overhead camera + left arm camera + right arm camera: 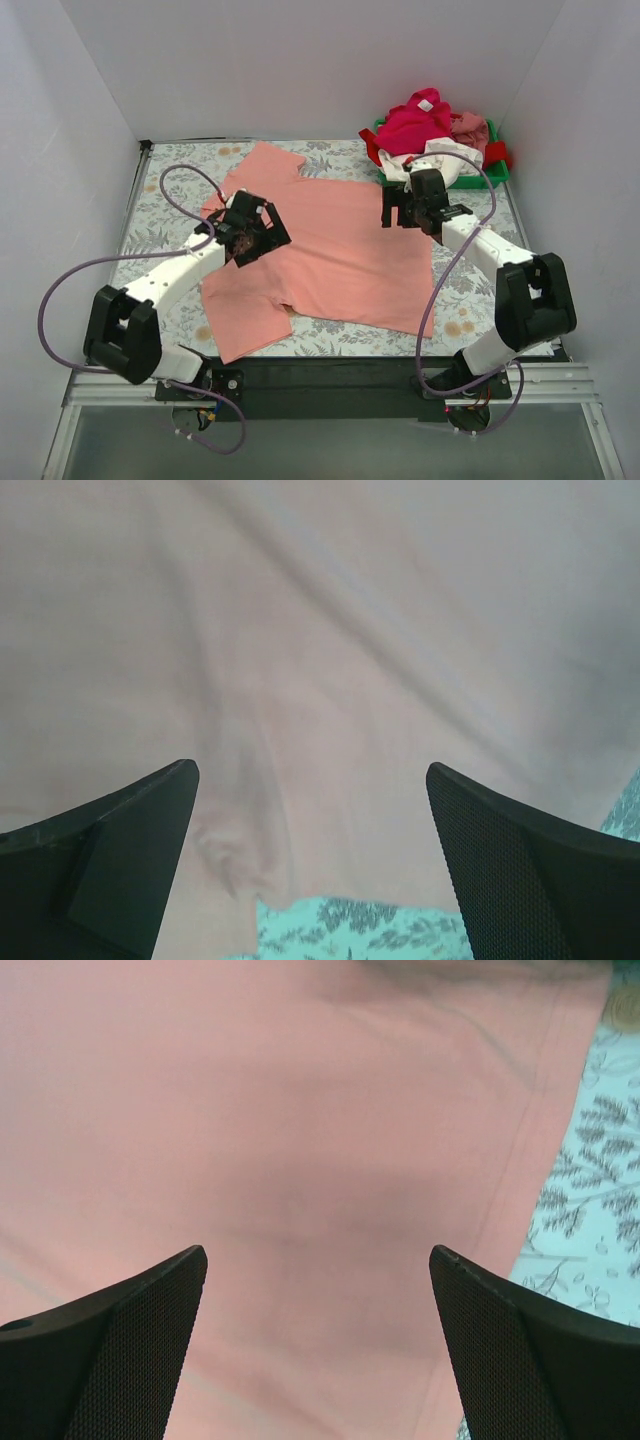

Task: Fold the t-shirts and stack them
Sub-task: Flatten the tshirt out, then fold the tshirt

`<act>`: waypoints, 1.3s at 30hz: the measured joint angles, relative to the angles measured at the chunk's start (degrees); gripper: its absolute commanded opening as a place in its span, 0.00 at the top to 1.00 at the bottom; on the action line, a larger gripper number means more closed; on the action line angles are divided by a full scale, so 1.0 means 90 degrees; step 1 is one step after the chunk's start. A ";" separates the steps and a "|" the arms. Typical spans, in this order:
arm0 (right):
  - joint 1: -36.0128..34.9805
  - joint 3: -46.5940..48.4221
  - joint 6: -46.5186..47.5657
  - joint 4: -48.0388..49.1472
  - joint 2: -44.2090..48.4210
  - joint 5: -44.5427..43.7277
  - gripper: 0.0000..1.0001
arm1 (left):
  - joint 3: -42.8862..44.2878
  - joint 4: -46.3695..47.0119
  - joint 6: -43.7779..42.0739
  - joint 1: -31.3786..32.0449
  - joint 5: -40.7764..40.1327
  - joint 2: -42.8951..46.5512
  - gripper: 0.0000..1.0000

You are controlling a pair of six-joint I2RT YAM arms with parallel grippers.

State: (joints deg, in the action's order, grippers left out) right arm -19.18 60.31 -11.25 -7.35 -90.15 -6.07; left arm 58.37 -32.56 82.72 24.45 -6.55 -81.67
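Note:
The salmon-pink t-shirt [330, 250] lies spread flat on the floral table cover, collar to the left, hem to the right. My left gripper [250, 228] hovers open over its left side near the collar; the left wrist view shows the cloth [330, 680] and its edge between wide-apart fingers [110, 850]. My right gripper [405, 212] hovers open over the shirt's right side; the right wrist view shows cloth [300, 1160] with the hem seam at right. Magenta [415, 120], white [425, 160], red and dusty pink [470, 125] shirts lie heaped at the back right.
The heap sits in a green plastic tray [497, 170] at the back right corner. White walls enclose the table on three sides. The floral table cover [160, 215] shows around the shirt. Purple cables loop from both arms.

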 measured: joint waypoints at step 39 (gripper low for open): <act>-0.0163 -0.1574 -0.0544 -0.0364 0.1190 -0.0342 0.02 | -0.2375 -0.3439 0.3453 0.3016 -0.1030 0.0959 0.41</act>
State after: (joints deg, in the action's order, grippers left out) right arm -20.64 46.15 -16.14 -10.63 -79.44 -9.15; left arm 36.99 -63.51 113.80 51.59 -15.81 -73.03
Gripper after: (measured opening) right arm 0.984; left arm 0.623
